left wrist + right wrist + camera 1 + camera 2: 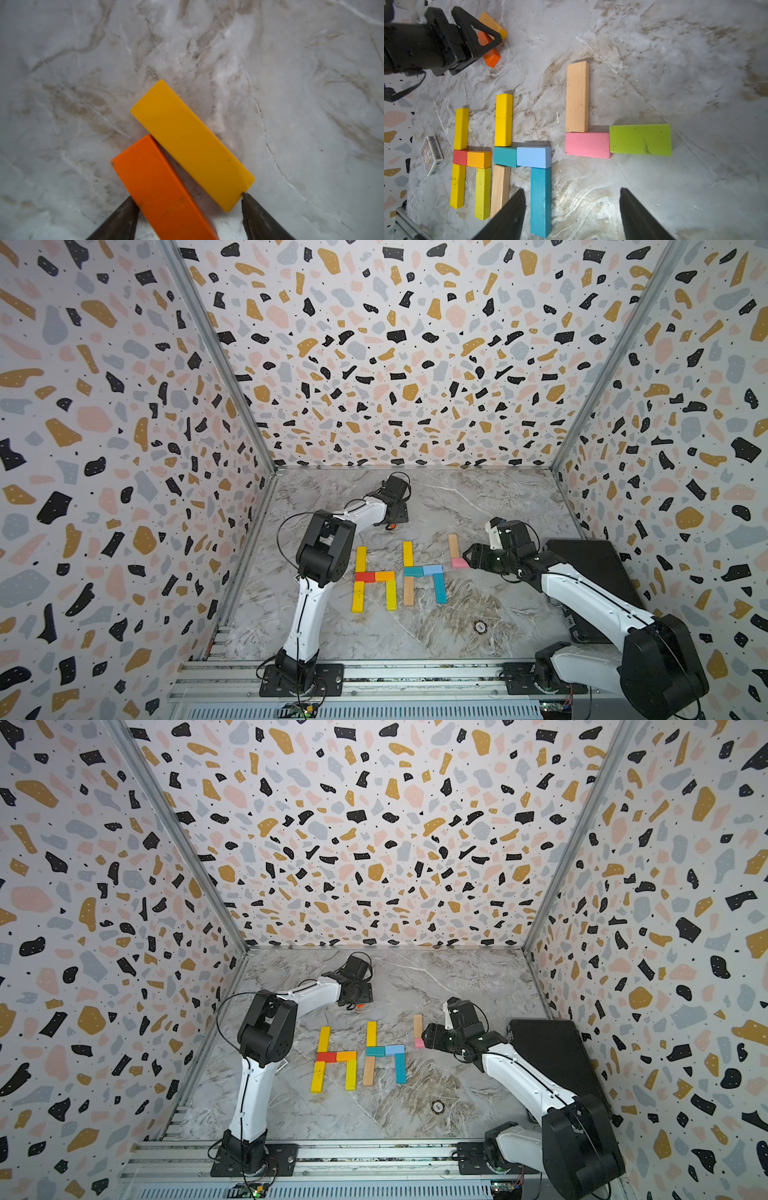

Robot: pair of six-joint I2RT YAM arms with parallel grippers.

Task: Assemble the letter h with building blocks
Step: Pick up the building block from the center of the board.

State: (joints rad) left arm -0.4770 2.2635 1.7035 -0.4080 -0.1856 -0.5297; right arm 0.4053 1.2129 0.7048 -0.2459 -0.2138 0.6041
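At the far middle of the table my left gripper (pixel 392 524) hangs low over two loose building blocks. In the left wrist view its jaws stand open astride an orange bar (pixel 158 187) and the end of a yellow bar (pixel 187 141). One finger (pixel 124 216) touches the orange bar; the other tip meets the yellow bar's corner. Two h shapes lie side by side: a yellow, red and orange one (pixel 374 576) and a yellow, teal, blue and wood one (pixel 422 571). To their right a wood bar (pixel 453 545) stands on a pink block (pixel 458 563), with a green block (pixel 640 139) beside it. My right gripper (pixel 467 558) hovers open and empty over the green block.
A black flat case (pixel 590 585) lies along the right wall under my right arm. A small round disc (pixel 480 627) sits on the marble near the front. A matchbox (pixel 432 154) lies left of the yellow h. Patterned walls enclose three sides; a metal rail (pixel 374 676) runs along the front.
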